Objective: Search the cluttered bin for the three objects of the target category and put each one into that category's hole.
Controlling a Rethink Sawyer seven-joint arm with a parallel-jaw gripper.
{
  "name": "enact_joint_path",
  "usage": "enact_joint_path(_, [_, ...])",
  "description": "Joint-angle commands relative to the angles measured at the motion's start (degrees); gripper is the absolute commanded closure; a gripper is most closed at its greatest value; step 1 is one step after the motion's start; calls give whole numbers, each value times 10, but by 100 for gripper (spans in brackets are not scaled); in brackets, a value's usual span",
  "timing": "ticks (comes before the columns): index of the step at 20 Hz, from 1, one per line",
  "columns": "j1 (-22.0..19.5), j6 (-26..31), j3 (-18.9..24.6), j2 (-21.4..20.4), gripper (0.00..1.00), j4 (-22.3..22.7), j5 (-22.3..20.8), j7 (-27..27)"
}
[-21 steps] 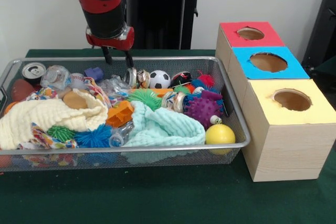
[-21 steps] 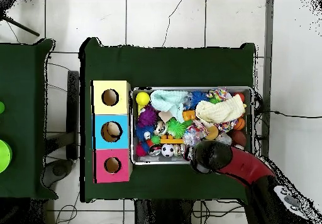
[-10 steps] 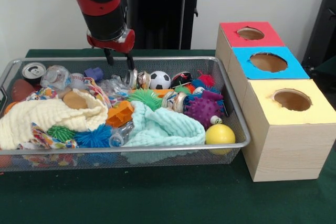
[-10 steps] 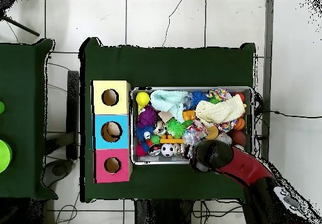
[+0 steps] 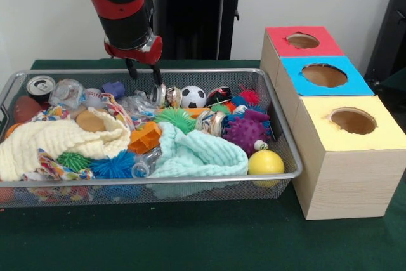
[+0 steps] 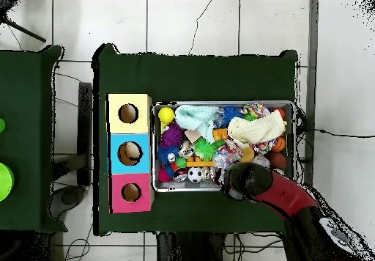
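Crushed metal cans [image 5: 163, 94] sit just below your gripper [image 5: 143, 72], its fingers parted and empty above the bin's [image 5: 190, 179] far rim, so watch it, dropping now could snag that wire edge.

wire-mesh metal bin [image 5: 190, 190]; knitted cloths [image 5: 57, 139]; pale wood box [image 5: 342, 182]; matt green tablecloth [image 5: 190, 239].
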Motion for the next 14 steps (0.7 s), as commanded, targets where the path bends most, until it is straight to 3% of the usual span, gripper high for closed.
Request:
enact_joint_path(1, [11, -1, 42, 42, 0, -39, 9, 48])
enact_joint_path(14, [14, 45, 59, 72, 0, -110, -36, -34])
